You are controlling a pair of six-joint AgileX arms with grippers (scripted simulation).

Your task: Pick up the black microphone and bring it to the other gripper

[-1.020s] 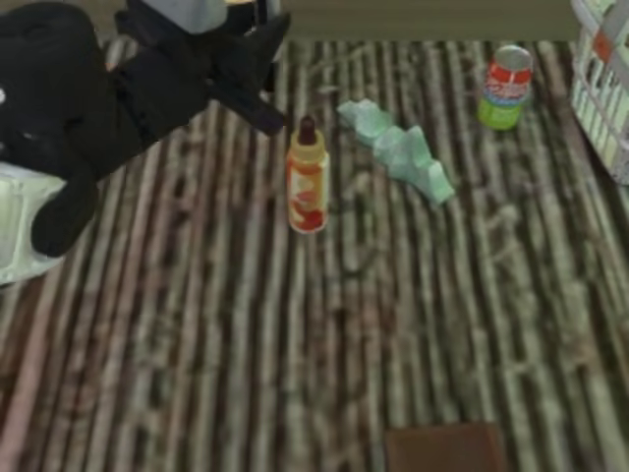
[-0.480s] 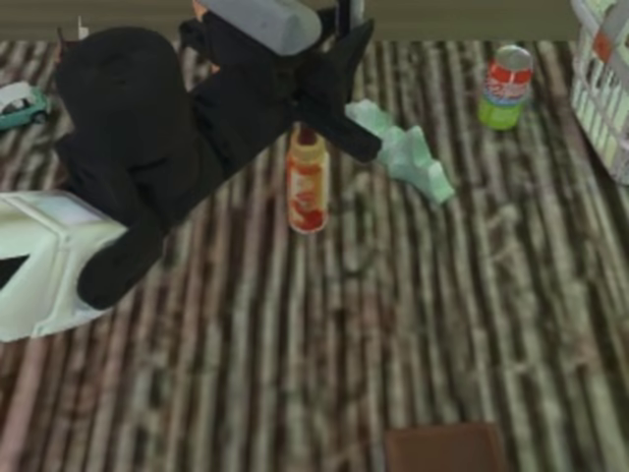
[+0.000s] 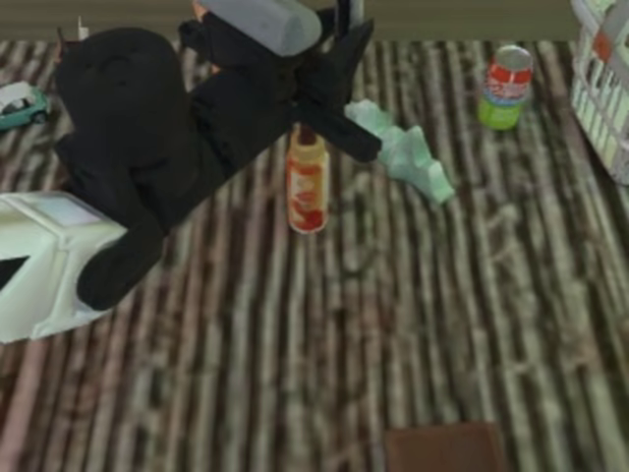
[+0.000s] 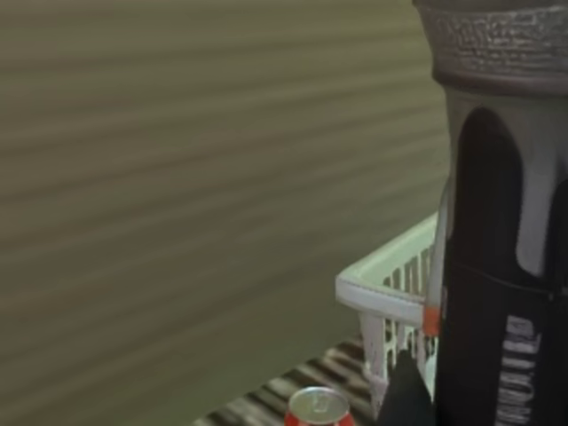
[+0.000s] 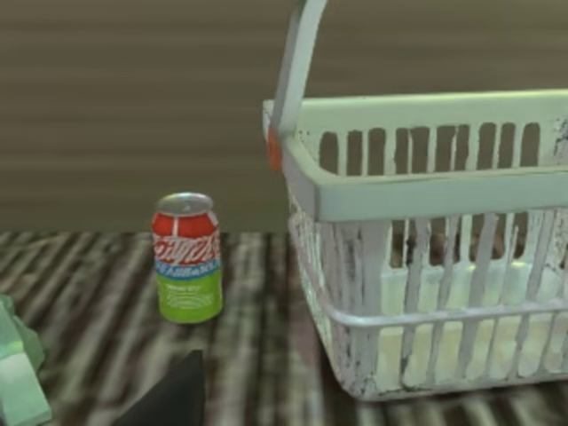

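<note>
Left hand (image 3: 329, 74) is raised above the worktop (image 3: 393, 324), clenched on the black microphone (image 4: 497, 222). The carry step is in hand. Next, the right hand, which is not visible from above, must travel toward it.

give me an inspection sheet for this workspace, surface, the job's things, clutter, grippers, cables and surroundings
Surface: striped brown table.
Job's things: microphone held in the left gripper, grey mesh head up.
Clutter: orange bottle under the left gripper; green crumpled cloth; soda can; white basket; toy car; brown block.
Grippers: left raised over the table's back; right not seen from above.
Cables: nothing seen.
Surroundings: plain olive wall.
</note>
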